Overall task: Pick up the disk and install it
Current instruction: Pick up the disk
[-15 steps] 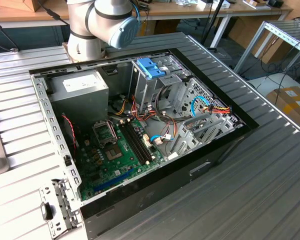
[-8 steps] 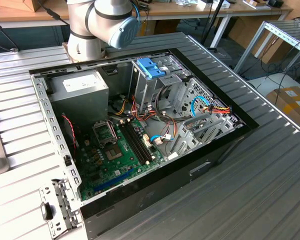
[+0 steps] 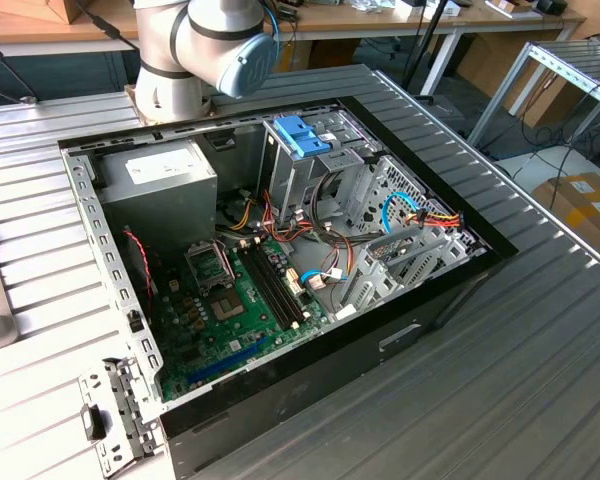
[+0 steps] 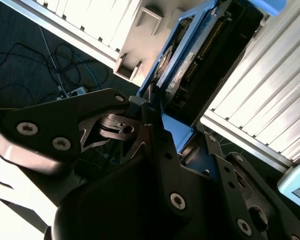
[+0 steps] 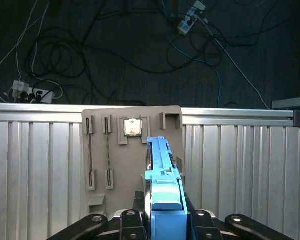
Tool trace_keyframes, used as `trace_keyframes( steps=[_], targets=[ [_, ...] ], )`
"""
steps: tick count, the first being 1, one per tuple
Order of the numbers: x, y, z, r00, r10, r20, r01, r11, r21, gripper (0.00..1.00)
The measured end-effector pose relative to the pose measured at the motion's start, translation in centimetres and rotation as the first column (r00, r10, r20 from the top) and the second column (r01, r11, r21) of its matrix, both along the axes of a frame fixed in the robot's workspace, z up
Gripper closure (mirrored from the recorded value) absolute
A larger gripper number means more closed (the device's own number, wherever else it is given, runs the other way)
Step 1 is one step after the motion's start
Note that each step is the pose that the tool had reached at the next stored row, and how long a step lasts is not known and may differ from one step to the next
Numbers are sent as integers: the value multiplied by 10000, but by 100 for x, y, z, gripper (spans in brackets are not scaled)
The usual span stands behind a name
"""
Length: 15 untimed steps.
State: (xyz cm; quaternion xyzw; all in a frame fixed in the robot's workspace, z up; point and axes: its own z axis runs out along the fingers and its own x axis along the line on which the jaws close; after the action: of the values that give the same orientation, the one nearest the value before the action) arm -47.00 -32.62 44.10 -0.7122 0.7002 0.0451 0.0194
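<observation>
- The pincer (image 5: 165, 223) is clenched on the disk (image 5: 162, 190). One black finger presses each side of its blue rail.
- The disk hangs upright from the fingers, well above the tan tray (image 5: 100, 190). The tray lies on the ribbed metal table (image 5: 35, 175), close to the table's far edge. Past that edge is dark floor with loose wires.
- In the second wrist view the disk (image 4: 182, 65) runs straight out from between the fingers.
- I think the step in hand is the pick-up. To do it well, the squeeze should stay even on both rails. The disk should stay straight up.
- The disk is off the tray.
- In the tray I count one small square chip (image 5: 133, 127) and two long thin grooves (image 5: 90, 155).
- In the exterior view I count one arm (image 3: 205, 40) and one open computer case (image 3: 330, 370).
- In the case I count one grey power box (image 3: 160, 185) at the far left and one blue clip (image 3: 302, 135) on the metal cage to its right.
</observation>
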Motion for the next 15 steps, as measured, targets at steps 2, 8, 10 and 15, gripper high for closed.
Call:
trace_keyframes(
  steps=[2,8,10,15],
  targets=[
    [-22,0,-4,10000,1,-1,-1,10000,0,63],
    [-73,0,-28,10000,0,0,0,10000,-5,63],
    [-88,0,-35,10000,0,0,0,10000,-7,63],
    [-123,0,-51,10000,0,0,0,10000,-9,63]
  ],
)
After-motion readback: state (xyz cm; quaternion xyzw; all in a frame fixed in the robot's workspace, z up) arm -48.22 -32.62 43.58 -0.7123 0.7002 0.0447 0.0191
